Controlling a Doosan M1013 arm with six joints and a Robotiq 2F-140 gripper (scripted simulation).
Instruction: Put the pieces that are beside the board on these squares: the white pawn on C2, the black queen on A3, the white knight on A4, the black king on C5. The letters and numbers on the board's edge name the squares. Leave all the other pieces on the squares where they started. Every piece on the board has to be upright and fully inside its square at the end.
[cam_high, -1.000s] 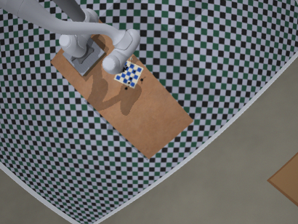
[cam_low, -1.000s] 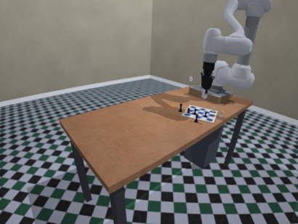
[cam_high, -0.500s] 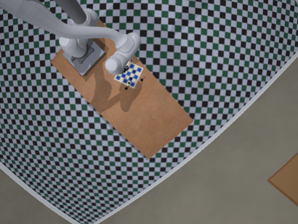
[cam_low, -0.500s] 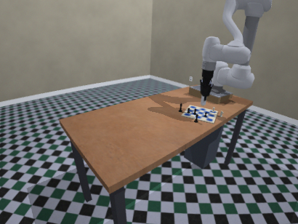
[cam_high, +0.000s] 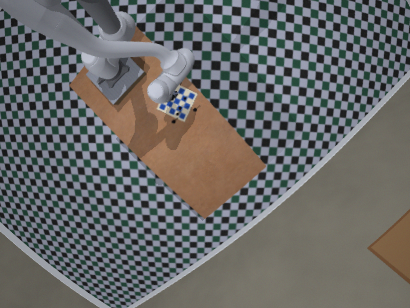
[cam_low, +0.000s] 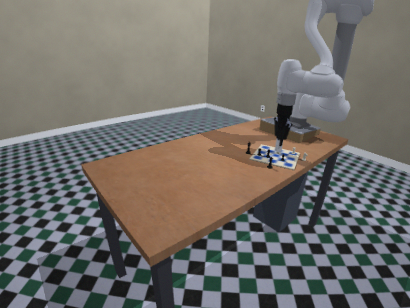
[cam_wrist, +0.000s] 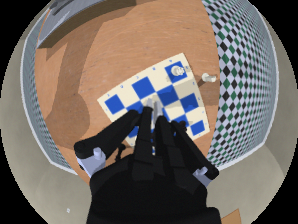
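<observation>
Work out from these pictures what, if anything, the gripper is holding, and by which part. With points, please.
It cannot be told: the fingertips of the gripper (cam_low: 279, 146) (cam_wrist: 154, 104) are close together and pale, so a small white piece between them would be hard to distinguish.

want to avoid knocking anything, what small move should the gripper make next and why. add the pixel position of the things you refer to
Probably a slight straight lift, fingers kept together: the gripper (cam_low: 279, 149) (cam_wrist: 152, 105) is low over the board (cam_high: 183, 120) (cam_low: 260, 160) (cam_wrist: 102, 101), near black pieces (cam_high: 184, 98) (cam_low: 268, 153) (cam_wrist: 180, 126), and whether it holds anything is unclear.
</observation>
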